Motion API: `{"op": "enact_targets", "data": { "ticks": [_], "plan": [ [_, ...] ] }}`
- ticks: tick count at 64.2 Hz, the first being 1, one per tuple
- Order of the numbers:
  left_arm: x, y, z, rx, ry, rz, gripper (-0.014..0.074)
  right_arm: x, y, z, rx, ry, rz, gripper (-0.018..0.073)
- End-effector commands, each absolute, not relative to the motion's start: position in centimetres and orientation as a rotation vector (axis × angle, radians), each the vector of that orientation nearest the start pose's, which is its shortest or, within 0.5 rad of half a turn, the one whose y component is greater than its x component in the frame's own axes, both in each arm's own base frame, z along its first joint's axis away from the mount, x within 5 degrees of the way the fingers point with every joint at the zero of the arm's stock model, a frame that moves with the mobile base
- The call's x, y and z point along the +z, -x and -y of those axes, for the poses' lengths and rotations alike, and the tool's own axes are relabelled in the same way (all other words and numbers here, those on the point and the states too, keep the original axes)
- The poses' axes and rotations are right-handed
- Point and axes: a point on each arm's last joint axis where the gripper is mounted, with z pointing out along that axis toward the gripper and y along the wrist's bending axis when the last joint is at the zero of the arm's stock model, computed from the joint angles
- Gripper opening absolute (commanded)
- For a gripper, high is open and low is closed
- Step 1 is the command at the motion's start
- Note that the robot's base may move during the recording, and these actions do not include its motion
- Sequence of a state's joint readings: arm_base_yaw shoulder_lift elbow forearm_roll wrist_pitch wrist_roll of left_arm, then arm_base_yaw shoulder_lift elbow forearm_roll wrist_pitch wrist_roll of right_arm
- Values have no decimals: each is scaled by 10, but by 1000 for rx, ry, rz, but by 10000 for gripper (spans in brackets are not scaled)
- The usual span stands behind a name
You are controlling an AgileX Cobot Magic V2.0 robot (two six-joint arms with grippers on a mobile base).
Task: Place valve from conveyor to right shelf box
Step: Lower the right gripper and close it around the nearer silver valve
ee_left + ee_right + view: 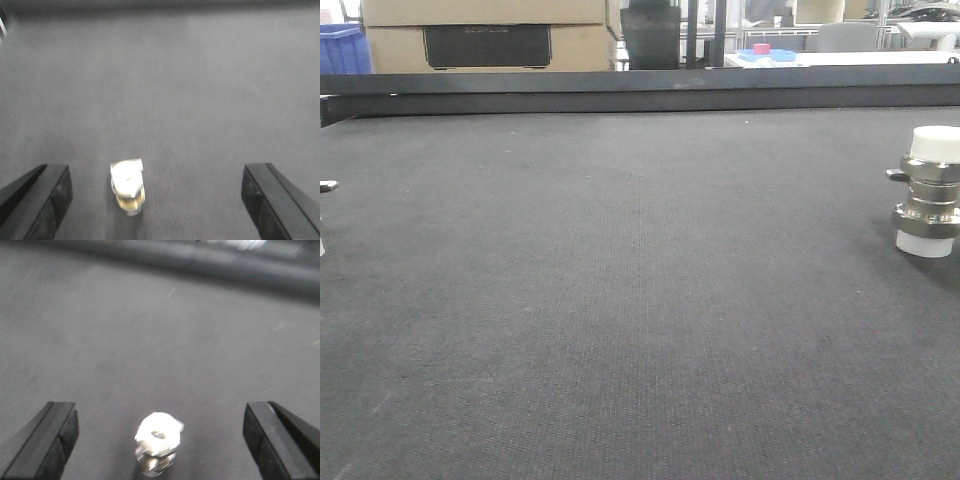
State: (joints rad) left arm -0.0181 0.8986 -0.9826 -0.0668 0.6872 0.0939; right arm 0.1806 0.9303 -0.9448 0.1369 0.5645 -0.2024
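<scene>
A silver valve [930, 190] with white caps stands upright at the right edge of the dark grey conveyor [620, 300]. In the right wrist view a valve [157, 442] stands upright on the belt between the wide-apart black fingers [47, 440] of my open right gripper [162, 442], touching neither. In the left wrist view another valve [127, 185] stands between the spread fingers [40, 200] of my open left gripper [157, 200], nearer the left one. Both wrist views are blurred. A sliver of metal [326, 185] shows at the belt's left edge. The right shelf box is out of view.
A black rail [640, 92] runs along the belt's far edge. Behind it stand cardboard boxes [490, 35], a blue bin [342, 50] and a white table [840, 58] with a blue and pink object [765, 52].
</scene>
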Motion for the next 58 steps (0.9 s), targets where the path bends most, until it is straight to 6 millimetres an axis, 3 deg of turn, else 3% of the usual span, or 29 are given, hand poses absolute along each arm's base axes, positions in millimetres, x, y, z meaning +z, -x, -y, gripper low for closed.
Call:
{"op": "enact_targets", "data": {
  "ticks": [1,11,24,45,58],
  "plan": [
    [391,-189,9,-42,-100,-2142,598,384,-210,-49,167,333,-2132,568],
    [389,-209,9,-39,-109,-2231,598,383,-252,-53,219,246,-2397,568],
    [377,-222,10,-42,-112,-2307,598,353,-298,-52,209,202,-2638,568],
    [373,-226,10,-43,-112,-2325,598,286,-341,-56,184,195,-2831,568],
    [372,-227,10,-43,-113,-2332,598,258,-357,-53,100,186,-2870,568]
  ]
}}
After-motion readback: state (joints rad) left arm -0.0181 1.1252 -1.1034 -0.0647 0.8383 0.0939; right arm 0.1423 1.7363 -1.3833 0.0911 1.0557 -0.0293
